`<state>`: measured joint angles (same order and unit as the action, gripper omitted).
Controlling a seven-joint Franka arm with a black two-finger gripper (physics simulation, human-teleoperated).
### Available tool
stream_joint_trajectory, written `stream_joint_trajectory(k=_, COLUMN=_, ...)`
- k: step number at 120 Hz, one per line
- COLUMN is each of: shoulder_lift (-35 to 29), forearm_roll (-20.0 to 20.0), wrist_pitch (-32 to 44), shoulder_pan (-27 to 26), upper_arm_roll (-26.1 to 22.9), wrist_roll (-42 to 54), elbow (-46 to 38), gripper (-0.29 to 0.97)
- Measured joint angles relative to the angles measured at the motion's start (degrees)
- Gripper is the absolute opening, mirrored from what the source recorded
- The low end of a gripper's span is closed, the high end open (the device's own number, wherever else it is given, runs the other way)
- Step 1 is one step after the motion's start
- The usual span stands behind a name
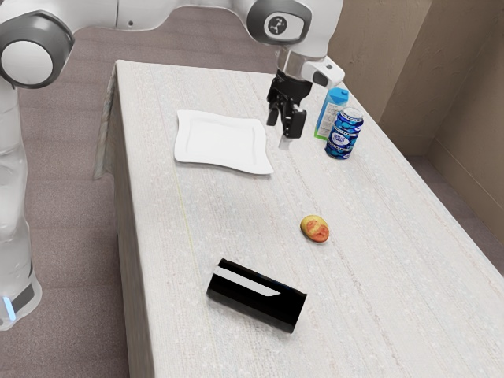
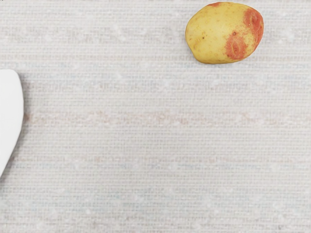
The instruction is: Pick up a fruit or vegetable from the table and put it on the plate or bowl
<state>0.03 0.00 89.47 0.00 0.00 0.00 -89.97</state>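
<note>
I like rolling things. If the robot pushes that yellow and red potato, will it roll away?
The potato is a lumpy oval, not a ball, so it would probably wobble and slide more than roll. It looks firm, so it likely won't squash. Its smooth, rounded sides might slip when squeezed.

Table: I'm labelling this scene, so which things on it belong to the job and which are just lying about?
Job: yellow-red potato, white plate, open gripper.
Lying about: blue can, blue-white carton, black cylinder.
</note>
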Motion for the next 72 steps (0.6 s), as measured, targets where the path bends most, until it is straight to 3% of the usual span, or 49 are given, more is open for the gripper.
stream_joint_trajectory(k=8, shoulder_lift=2.12, forearm_roll=-2.67, wrist_pitch=-2.54, shoulder_pan=-10.37, upper_arm_roll=11.43, wrist_roll=1.12, elbow=10.87, gripper=0.67)
stream_joint_trajectory(k=16, shoulder_lift=2.94, forearm_roll=-4.50, wrist_pitch=-4.71, shoulder_pan=-8.52, upper_arm_roll=15.55, wrist_roll=2.28, elbow=14.85, gripper=0.67)
stream_joint_trajectory(k=25, shoulder_lift=3.13, forearm_roll=-5.60, wrist_pitch=-6.43, shoulder_pan=3.34, upper_arm_roll=16.72, wrist_roll=3.41, elbow=16.32, gripper=0.66)
stream_joint_trajectory(k=41, shoulder_lift=0.54, forearm_roll=-1.68, wrist_pitch=-10.04, shoulder_pan=27.64, upper_arm_roll=14.56, wrist_roll=5.09, elbow=31.32, gripper=0.66)
stream_joint_trajectory(k=50, shoulder_lift=1.58, forearm_roll=-1.08, wrist_pitch=-11.59, shoulder_pan=41.47, upper_arm_roll=12.70, wrist_roll=5.99, elbow=28.41, gripper=0.66)
stream_joint_trajectory(k=55, shoulder_lift=3.79, forearm_roll=-2.87, wrist_pitch=-11.55, shoulder_pan=45.74, upper_arm_roll=11.95, wrist_roll=6.44, elbow=26.14, gripper=0.66)
stream_joint_trajectory(k=60, shoulder_lift=7.12, forearm_roll=-4.48, wrist_pitch=-10.55, shoulder_pan=41.18, upper_arm_roll=11.32, wrist_roll=6.87, elbow=25.10, gripper=0.67)
stream_joint_trajectory(k=68, shoulder_lift=11.01, forearm_roll=-6.21, wrist_pitch=-9.11, shoulder_pan=14.76, upper_arm_roll=10.52, wrist_roll=7.52, elbow=24.39, gripper=0.67)
stream_joint_trajectory(k=72, shoulder_lift=11.86, forearm_roll=-6.74, wrist_pitch=-8.62, shoulder_pan=6.39, upper_arm_roll=10.22, wrist_roll=7.82, elbow=24.17, gripper=0.66)
